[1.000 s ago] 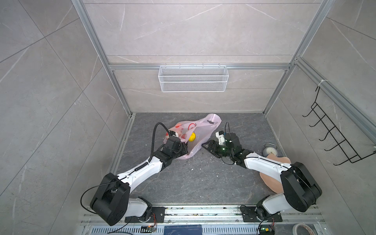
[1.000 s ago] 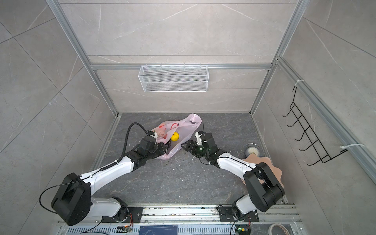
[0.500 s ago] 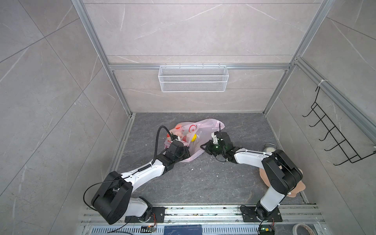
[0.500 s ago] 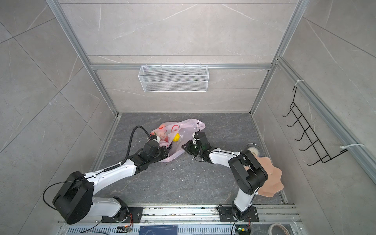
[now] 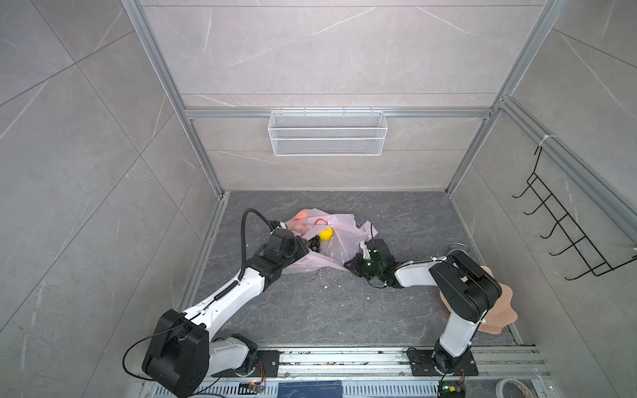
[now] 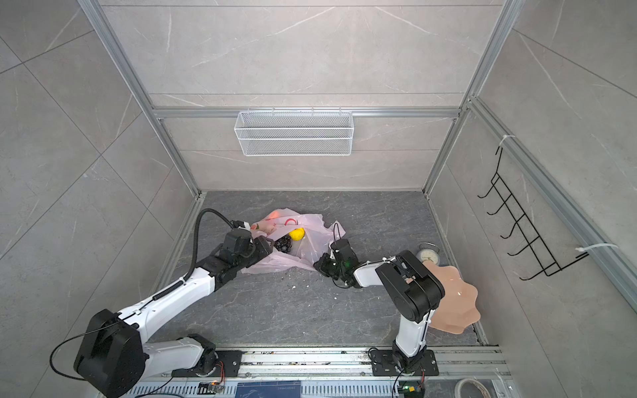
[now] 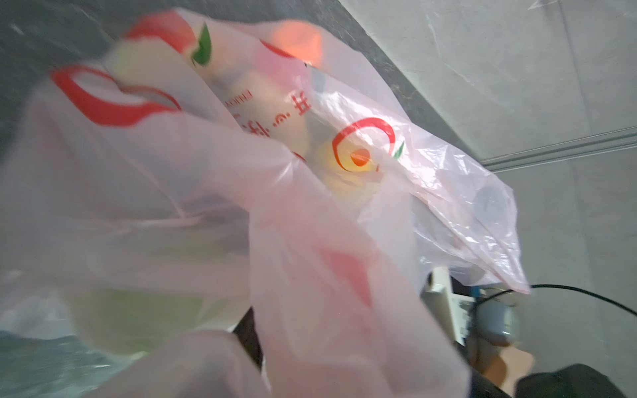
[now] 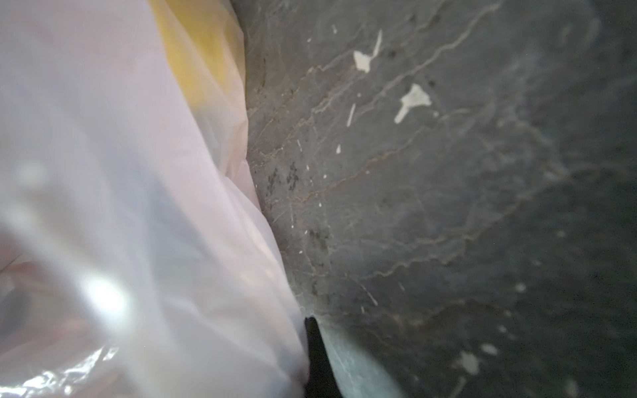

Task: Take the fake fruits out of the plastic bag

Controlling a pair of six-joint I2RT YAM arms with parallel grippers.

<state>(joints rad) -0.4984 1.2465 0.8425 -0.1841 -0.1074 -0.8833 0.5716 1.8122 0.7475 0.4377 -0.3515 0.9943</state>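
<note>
Nearest the camera, a peach scalloped plate [image 6: 458,303] lies on the dark grey worktop [image 5: 310,310] at the near right, partly behind the right arm's elbow, and a small round dial-faced object [image 6: 428,256] stands just beyond it. Farther in, the 2 arms reach toward the middle from either side. The right gripper [image 5: 351,266] lies low on the worktop with its jaws pressed together on the near right edge of the plastic bag [image 5: 344,237]; in the right wrist view the pale film [image 8: 120,172] runs down to a black fingertip, and a yellow piece shows faintly through it, though which fruit cannot be told. The left gripper [image 5: 303,248] is at the bag's left side by the opening. Its wrist hides the jaws in both top views and the left wrist view is filled with blurred bag film [image 7: 172,206], so whether it is spread or closed cannot be told. The bag lies crumpled in the middle of the worktop, its mouth gaping upward. Inside, a dark grape bunch [image 5: 315,245] sits just beside a yellow lemon [image 5: 325,234], and an orange piece [image 5: 302,214] glows through the film at the far end. None of the fake fruits lies outside the bag. Beyond, a white wire basket [image 5: 327,132] hangs on the back wall and a black hook rack [image 5: 565,227] on the right wall.
</note>
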